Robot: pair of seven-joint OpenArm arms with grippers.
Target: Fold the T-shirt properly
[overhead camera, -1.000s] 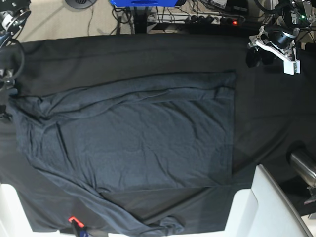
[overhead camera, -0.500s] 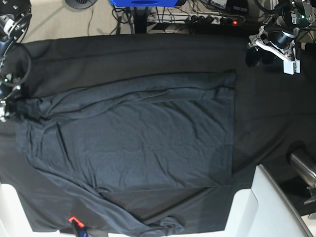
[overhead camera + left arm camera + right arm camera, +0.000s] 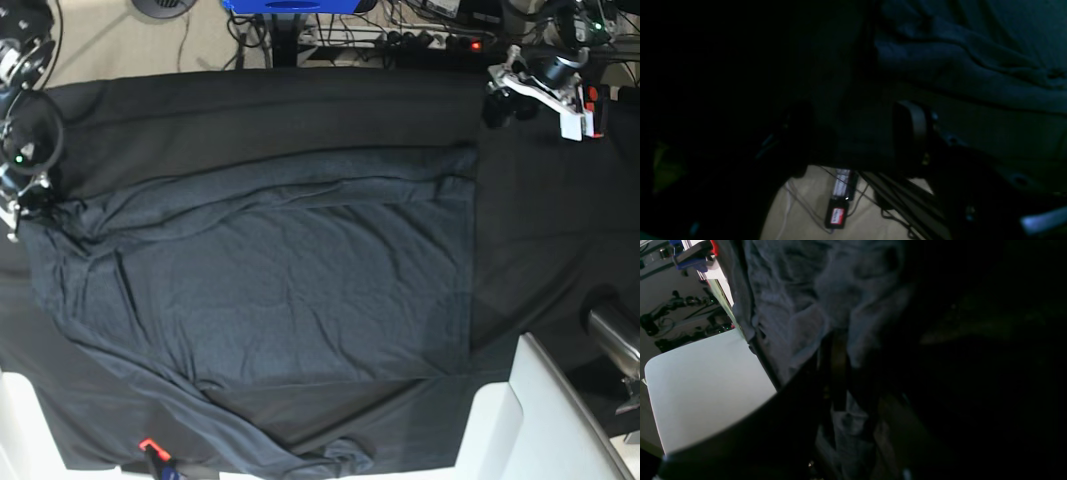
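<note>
T-shirt [image 3: 280, 290] lies spread flat on the black table cloth [image 3: 250, 110], filling most of the cloth's middle. One long fold ridge runs along the shirt's far side, parallel to the cloth's far edge. A bunched tail of shirt fabric trails off toward the cloth's near edge, ending near the middle of that edge.

Right gripper [image 3: 30, 200] sits at the shirt's corner nearest the cloth's side edge. In the right wrist view the dark fingers [image 3: 836, 366] are drawn narrow with a pinch of grey shirt fabric [image 3: 826, 290] caught between them; fabric shows both above and below the fingers. White panel [image 3: 706, 383] lies just beside that hem, off the cloth.

Left gripper [image 3: 505, 98] hangs above the cloth's far corner, well apart from the shirt and clear of its nearest corner. Left wrist view shows its two fingers [image 3: 912, 133] standing apart with nothing between them, only bare cloth and floor beyond. Shirt folds [image 3: 973, 60] visible farther off in that view.
</note>
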